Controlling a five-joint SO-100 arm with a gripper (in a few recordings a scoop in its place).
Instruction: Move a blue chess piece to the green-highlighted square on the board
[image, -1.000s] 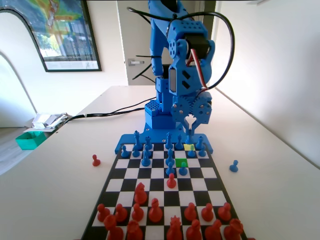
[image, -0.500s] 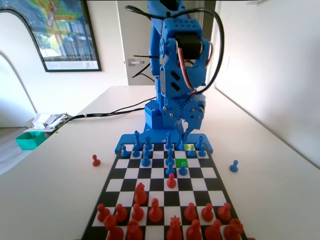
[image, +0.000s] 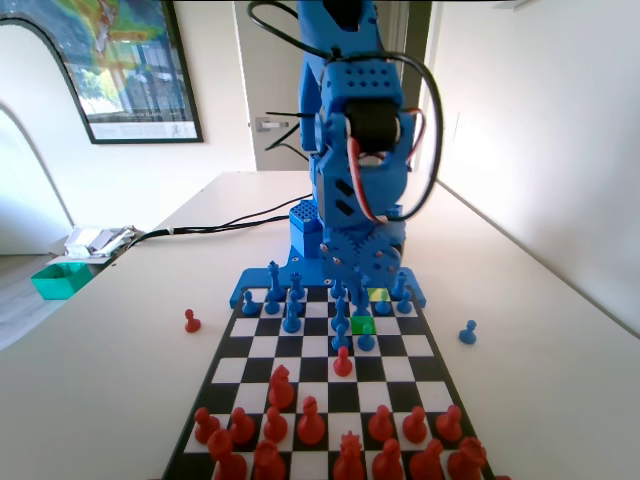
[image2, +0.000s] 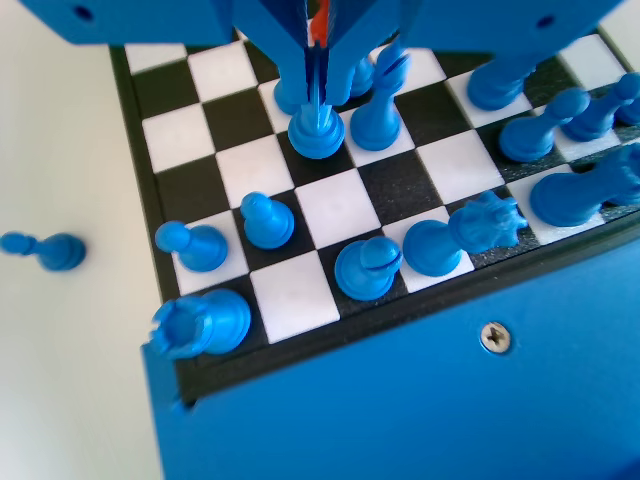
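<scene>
- The gripper (image: 362, 288) is down low at the far end of the board (image: 262, 346), in among the blue pieces
- In the wrist view the two jaws of the gripper (image2: 316, 100) hang close together, with just a thin gap between them
- Their tips sit right on top of a blue pawn (image2: 317, 135) that stands on a black square
- The jaws have hold of the pawn, though its head is hidden under them
- The green-highlighted square (image: 362, 325) is on the board, right at the tips of the gripper in the fixed view
- The blue piece in the jaws is already at that green square
- The yellow-green square (image: 379, 294) is just to the right of the gripper in the fixed view
- Another blue pawn (image: 366, 341) stands just past the green square, right next to it, so it could get bumped
- I think the next move has to be to open the jaws, let go of the piece and lift away
- A second ago the gripper was higher up, over the yellow-green square, with its jaws just as close together
- Now the arm has come down and swung a little to the left in the fixed view
- The other pieces on the board look the same as they did then
</scene>
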